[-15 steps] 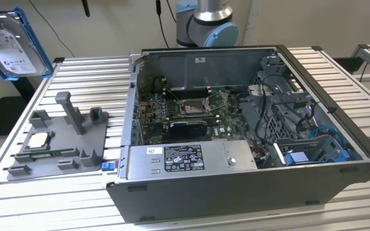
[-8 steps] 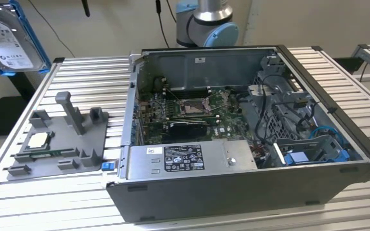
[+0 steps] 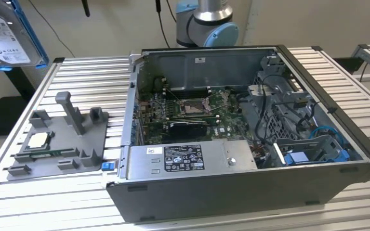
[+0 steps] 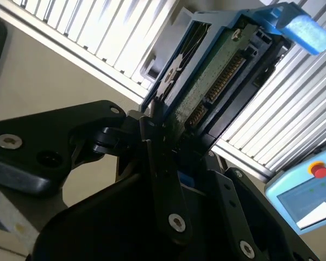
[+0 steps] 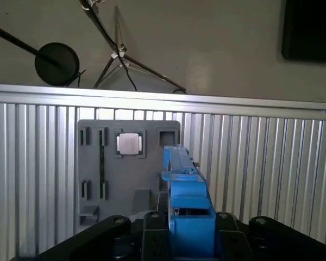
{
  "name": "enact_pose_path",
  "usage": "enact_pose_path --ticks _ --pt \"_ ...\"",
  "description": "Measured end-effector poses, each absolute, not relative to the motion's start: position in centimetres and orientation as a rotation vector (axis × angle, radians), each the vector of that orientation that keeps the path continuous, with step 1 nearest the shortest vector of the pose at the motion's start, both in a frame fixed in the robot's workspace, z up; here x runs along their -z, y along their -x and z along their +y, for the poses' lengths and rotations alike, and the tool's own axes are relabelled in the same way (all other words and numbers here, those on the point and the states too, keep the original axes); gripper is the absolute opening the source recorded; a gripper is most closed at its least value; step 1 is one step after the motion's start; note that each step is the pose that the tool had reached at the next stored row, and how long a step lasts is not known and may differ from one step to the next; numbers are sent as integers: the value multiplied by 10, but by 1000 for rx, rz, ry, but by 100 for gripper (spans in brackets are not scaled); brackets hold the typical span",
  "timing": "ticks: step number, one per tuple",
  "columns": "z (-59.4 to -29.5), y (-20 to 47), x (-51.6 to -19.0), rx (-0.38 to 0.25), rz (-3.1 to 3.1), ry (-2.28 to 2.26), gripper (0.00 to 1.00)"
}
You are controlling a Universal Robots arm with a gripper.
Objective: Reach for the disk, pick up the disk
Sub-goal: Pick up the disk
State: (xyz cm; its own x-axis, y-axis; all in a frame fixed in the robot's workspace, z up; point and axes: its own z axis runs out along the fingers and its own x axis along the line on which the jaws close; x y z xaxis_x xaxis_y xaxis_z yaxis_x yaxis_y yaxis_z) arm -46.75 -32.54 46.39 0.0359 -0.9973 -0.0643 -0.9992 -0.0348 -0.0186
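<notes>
While the gripper [image 4: 165, 133] is clamped shut on the disk [image 4: 206, 81], pinching one short end between black metal fingers [image 4: 152, 147], the disk hangs in the air, well clear of the table [image 4: 98, 32]. Below the gripper the table is a run of long, parallel aluminium slats, pale and ribbed, with dark grooves between them. Past its edge is a dull beige floor, where a round black stand foot [image 5: 57, 64] and thin black cables lie.

In the second wrist view the disk shows its underside: a green circuit board with a row of gold connector pins, set in a glossy blue plastic bracket with a rounded tab at the end away from the gripper. In the first wrist view the bracket appears edge-on as a narrow blue strip [image 5: 187, 201] rising from between the fingers. In the exterior view the disk [image 3: 8, 33] is at the upper left, its silver face and white label toward the camera.

On the table beneath the gripper lies a flat grey moulded tray [image 5: 98, 163] with upright pegs and rectangular pockets; one pocket holds a small square silver chip [image 5: 129, 143]. Farther from the gripper stands an open dark grey computer case [image 3: 236, 197] with a green board and a grey metal box [image 3: 185, 159] inside. A pale blue pendant [image 4: 309, 185] with a red button is past the table's edge.
</notes>
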Motion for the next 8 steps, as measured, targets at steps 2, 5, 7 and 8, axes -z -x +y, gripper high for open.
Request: enact_pose_path --ticks 2,5,7,8 --pt "-325 467 -468 -52 2141 2218 0" --pt "-325 467 -474 -52 2141 2218 0" --pt "-325 467 -477 -52 2141 2218 0" --pt "-325 467 -479 -52 2141 2218 0"
